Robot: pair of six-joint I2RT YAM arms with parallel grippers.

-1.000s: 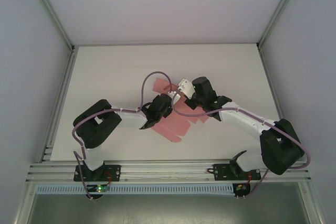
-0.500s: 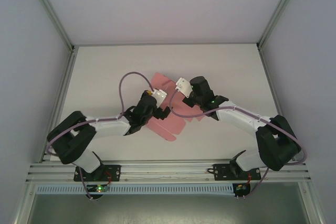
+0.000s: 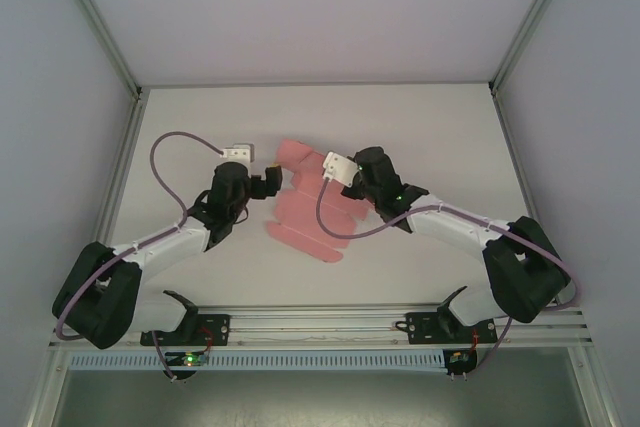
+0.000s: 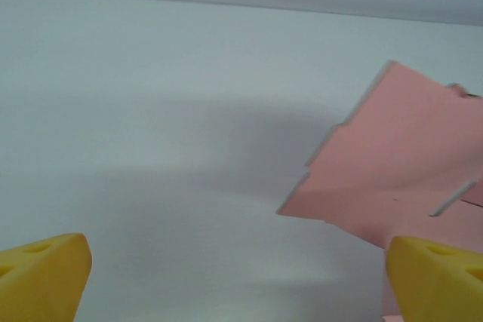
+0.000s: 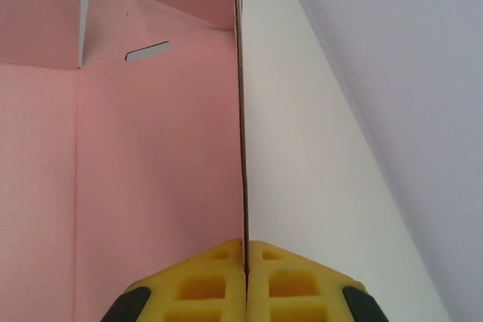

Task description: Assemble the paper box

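Lying a little left of the middle of the white tabletop (image 3: pixel 440 127), the paper box (image 3: pixel 305 212) is an unfolded pink card sheet with flaps and notches cut into its outline, most of it flat against the surface. Along its right side one panel is raised, and the right wrist view shows that panel's thin edge (image 5: pixel 241 111) running straight away from the camera, with a small oblong slot (image 5: pixel 148 51) cut through the pink face beside it. The right tool (image 5: pixel 245 250) is pressed together on that edge, its two yellow pads (image 5: pixel 204 284) meeting with only the card between them. At the sheet's far left corner, the left wrist view shows a stepped flap (image 4: pixel 400 156) lifted clear of the tabletop and throwing a soft shadow beneath it. The left tool (image 3: pixel 268 182) sits just beside the sheet's left edge, apart from the card, its jaws spread wide with nothing between the yellow fingertips (image 4: pixel 45 273).
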